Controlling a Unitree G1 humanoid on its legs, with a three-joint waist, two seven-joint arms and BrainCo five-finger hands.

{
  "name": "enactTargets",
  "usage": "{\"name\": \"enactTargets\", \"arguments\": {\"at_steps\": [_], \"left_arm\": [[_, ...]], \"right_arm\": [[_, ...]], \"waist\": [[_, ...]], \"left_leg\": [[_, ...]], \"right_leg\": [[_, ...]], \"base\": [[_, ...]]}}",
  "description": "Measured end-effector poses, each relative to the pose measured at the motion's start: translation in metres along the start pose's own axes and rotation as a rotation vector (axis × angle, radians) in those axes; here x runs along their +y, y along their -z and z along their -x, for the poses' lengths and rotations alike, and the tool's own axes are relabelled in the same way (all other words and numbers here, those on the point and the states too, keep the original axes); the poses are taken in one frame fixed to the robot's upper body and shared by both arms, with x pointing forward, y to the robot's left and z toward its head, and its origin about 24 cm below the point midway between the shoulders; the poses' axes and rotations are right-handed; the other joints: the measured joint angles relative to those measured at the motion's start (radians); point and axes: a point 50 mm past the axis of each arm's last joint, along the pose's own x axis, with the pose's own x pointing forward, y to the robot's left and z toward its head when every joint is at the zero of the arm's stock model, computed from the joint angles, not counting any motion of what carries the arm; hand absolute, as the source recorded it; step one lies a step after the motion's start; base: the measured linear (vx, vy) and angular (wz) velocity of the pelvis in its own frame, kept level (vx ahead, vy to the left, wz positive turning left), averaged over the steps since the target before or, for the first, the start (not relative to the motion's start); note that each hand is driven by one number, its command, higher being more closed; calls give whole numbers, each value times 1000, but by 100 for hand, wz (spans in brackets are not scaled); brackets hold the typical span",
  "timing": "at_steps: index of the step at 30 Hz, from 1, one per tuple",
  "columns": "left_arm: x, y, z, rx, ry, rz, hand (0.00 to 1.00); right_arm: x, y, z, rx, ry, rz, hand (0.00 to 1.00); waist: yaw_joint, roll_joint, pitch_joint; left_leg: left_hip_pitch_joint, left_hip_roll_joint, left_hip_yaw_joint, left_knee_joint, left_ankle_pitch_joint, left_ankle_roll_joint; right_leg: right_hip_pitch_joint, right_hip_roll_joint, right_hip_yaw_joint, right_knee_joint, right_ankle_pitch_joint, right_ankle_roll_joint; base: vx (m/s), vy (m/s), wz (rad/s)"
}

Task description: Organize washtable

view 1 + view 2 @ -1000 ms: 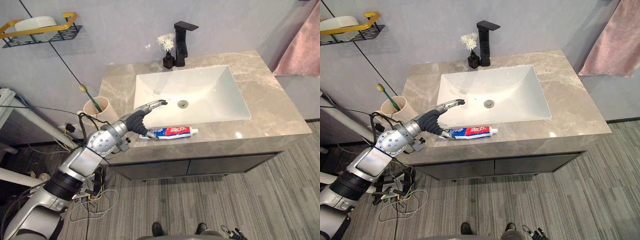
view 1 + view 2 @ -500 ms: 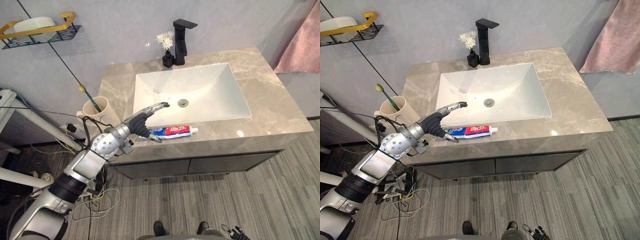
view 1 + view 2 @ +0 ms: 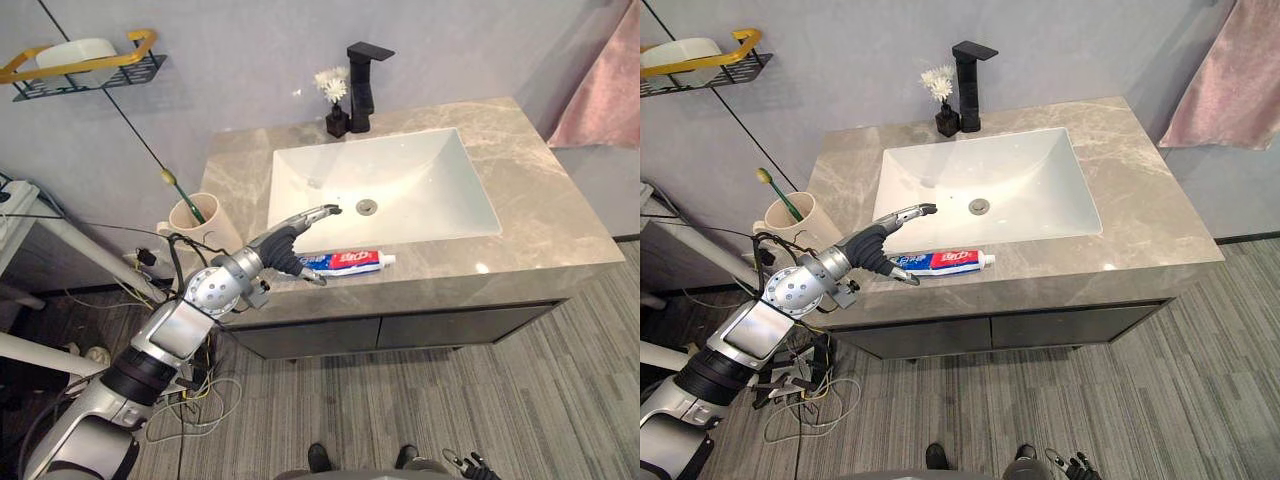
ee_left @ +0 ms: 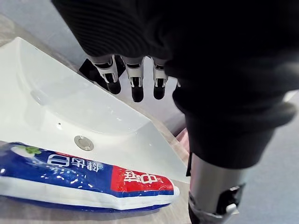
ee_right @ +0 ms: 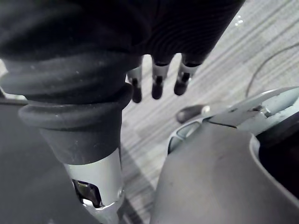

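My left hand, fingers straight and empty, hovers over the toothpaste tube's tail on the counter's front strip, thumb low, I judge, to pinch it; my right hand hangs relaxed.

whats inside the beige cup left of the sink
A green toothbrush leans in the cup, head up. The cup's wall hides its bottom, so anything lower down cannot be seen.
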Motion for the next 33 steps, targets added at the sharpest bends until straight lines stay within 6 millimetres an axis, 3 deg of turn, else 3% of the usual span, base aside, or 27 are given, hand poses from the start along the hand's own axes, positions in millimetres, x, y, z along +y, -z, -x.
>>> {"name": "enactTargets", "arguments": {"at_steps": [14, 20, 33], "left_arm": [[-13, 8, 7, 50, 74, 9, 0], [-13, 8, 5, 55, 72, -21, 0], [-7, -5, -36, 11, 11, -53, 0]], "right_arm": [[1, -2, -1, 1, -13, 37, 0], [4, -3, -1, 1, -20, 38, 0], [9, -7, -3, -2, -34, 51, 0]], "waist": [[-7, -2, 2], [-24, -12, 8], [-29, -15, 30]], "left_leg": [[6, 0, 1, -9, 0, 0], [4, -3, 1, -9, 0, 0], [-5, -4, 8, -10, 0, 0]], "right_leg": [[11, 4, -7, -23, 6, -6], [18, 6, -10, -44, 17, -5], [18, 10, -7, -73, 37, -8]], "base": [[0, 0, 0], [0, 0, 0], [-2, 1, 0]]}}
